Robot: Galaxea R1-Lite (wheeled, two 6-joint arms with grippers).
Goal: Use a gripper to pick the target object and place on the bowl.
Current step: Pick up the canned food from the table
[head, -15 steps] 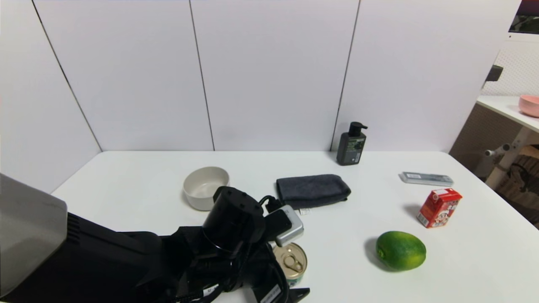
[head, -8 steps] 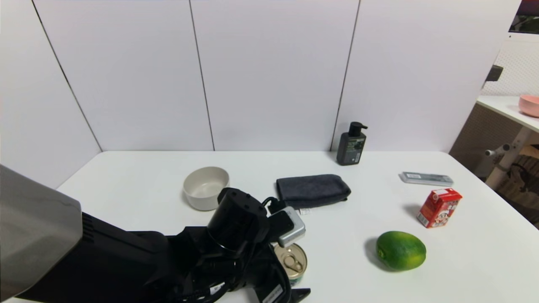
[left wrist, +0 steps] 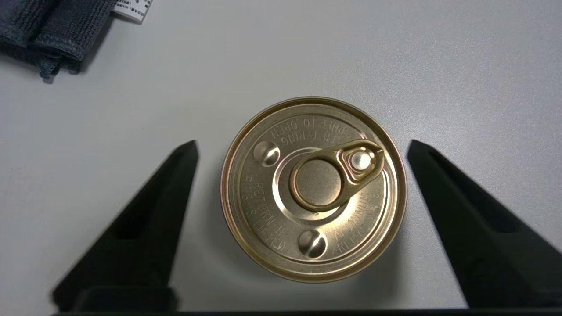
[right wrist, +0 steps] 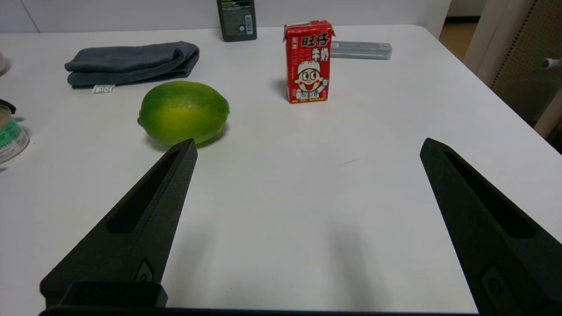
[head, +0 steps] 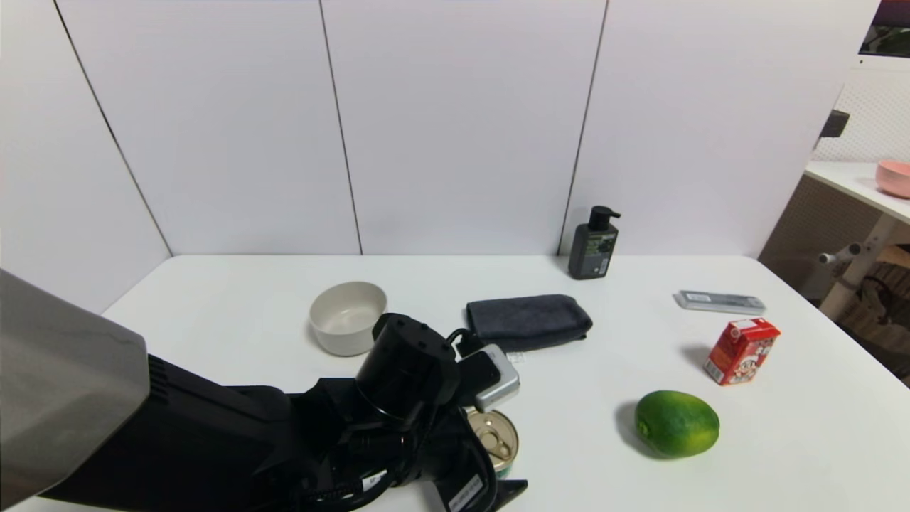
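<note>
— While the left gripper (left wrist: 300, 147) hangs over the near edge of the table (head: 213, 313), where's the can?

— I see the can (left wrist: 313, 188) standing upright between its two spread fingers (left wrist: 145, 219), lid up, pull tab showing. Neither finger touches it; there's a gap of bare table on each side. From the head camera the can (head: 494, 444) peeks out just past the wrist, partly covered by the arm.

— And the right gripper?

— I've got the right gripper (right wrist: 307, 149) low over the table on the right side, fingers wide apart, holding nothing. Ahead of it lies the lime (right wrist: 183, 112), and beyond that the red carton (right wrist: 308, 61) stands upright.

— The bowl?

— I see the bowl (head: 347, 316) sitting behind the left wrist, well apart from the can. To its right is the folded grey cloth (head: 527, 321). Farther back, a dark pump bottle (head: 594, 244) stands against the wall, and a flat grey case (head: 719, 302) lies behind the carton.
</note>
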